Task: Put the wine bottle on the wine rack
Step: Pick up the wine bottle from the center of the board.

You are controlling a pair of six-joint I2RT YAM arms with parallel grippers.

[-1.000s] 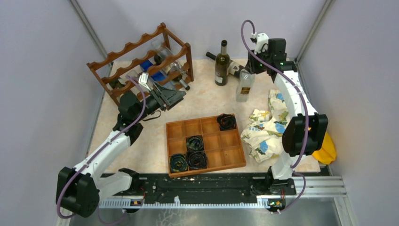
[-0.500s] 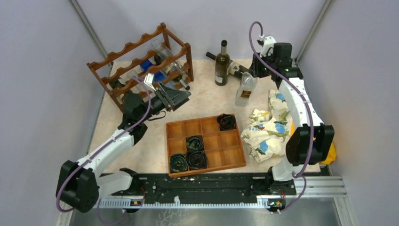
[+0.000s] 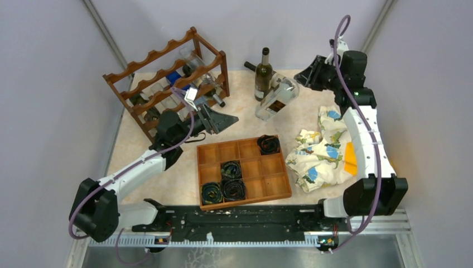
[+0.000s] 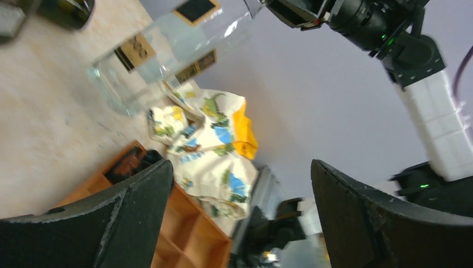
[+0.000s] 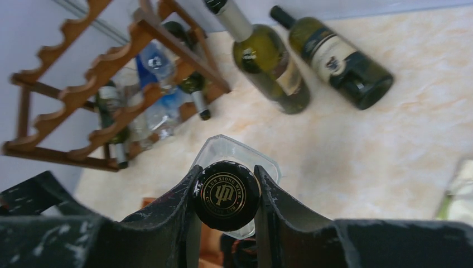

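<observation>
Wine bottle [image 3: 277,96], clear glass, leans tilted over open table [image 3: 245,124] between standing dark bottle [image 3: 263,75] and patterned cloth [image 3: 315,152], cap pinched in right gripper [image 5: 226,196] jaws, left gripper [image 3: 226,119] spread wide, empty, beside wine rack [image 3: 167,78] holding several bottles; compartment tray [image 3: 271,185] holds four dark rolls [image 3: 231,169].

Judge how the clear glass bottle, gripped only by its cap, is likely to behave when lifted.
The clear bottle is tilted and held by the right gripper at its black cap alone, so its long body will probably swing. It looks like glass: likely heavy, smooth and breakable. Its flat-sided body seems unlikely to roll.
</observation>
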